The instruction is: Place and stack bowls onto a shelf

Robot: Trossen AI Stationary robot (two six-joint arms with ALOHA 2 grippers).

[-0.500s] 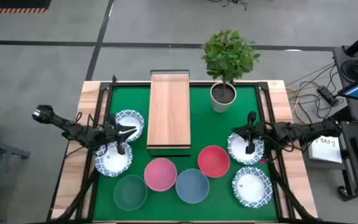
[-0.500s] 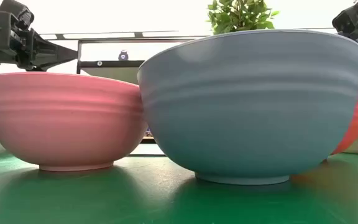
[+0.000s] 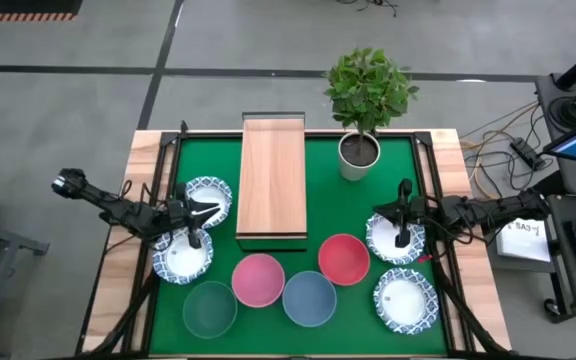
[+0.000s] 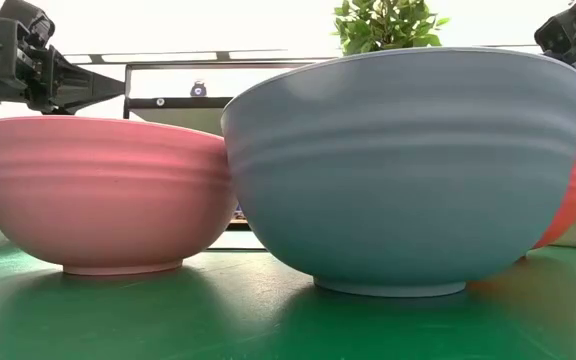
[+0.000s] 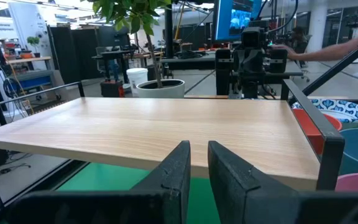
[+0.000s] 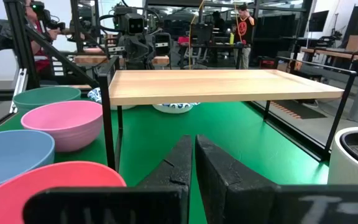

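The bowls sit on the green mat (image 3: 323, 200) of the counter, none yet on the shelf (image 3: 273, 178), whose light-wood top stands bare in the middle. Two patterned bowls lie on the left, one (image 3: 208, 198) just beside the shelf and one (image 3: 181, 257) nearer the front; the grey-green (image 3: 210, 308), pink (image 3: 258, 279), blue (image 3: 309, 297) and red (image 3: 344, 258) ones curve along the front, and two more patterned ones (image 3: 396, 238) (image 3: 405, 298) lie on the right. The left gripper (image 3: 196, 222) hangs between the two left bowls, jaws nearly together with a thin gap and nothing held; the right gripper (image 3: 402, 222) hovers over the upper right bowl, jaws closed and empty. To start well, I judge each arm should spread its jaws, descend on the nearest rim, pinch the wall and lift above the plank's edge before travelling in.
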